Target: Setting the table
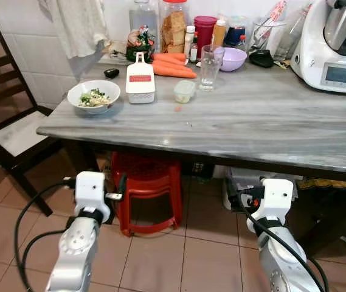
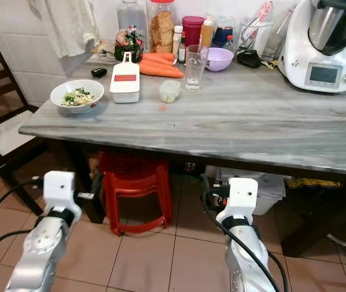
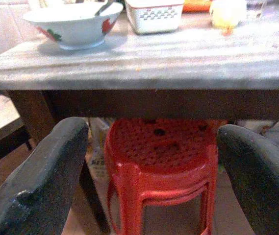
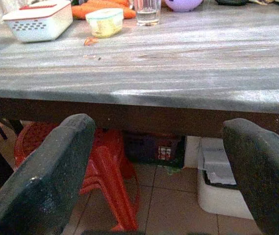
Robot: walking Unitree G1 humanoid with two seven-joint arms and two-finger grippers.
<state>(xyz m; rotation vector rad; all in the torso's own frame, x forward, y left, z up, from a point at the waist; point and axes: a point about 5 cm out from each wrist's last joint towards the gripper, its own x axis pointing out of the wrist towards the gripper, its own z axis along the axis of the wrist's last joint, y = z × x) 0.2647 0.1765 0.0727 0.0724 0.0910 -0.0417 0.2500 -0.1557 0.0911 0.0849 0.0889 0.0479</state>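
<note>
Both jaws wide apart, holding nothing. Left gripper (image 3: 151,171) and right gripper (image 4: 156,176) a little above table height, short of edge of grey table (image 1: 270,128), aimed toward it. White bowl (image 1: 93,95) with food on tabletop, beyond left gripper. White slicer box (image 1: 140,80) just beside bowl. Small lidded container (image 4: 104,22) and clear glass (image 1: 210,67) beyond right gripper, carrots (image 1: 174,66) behind them. Red stool (image 3: 161,169) under table, straight ahead of left gripper.
</note>
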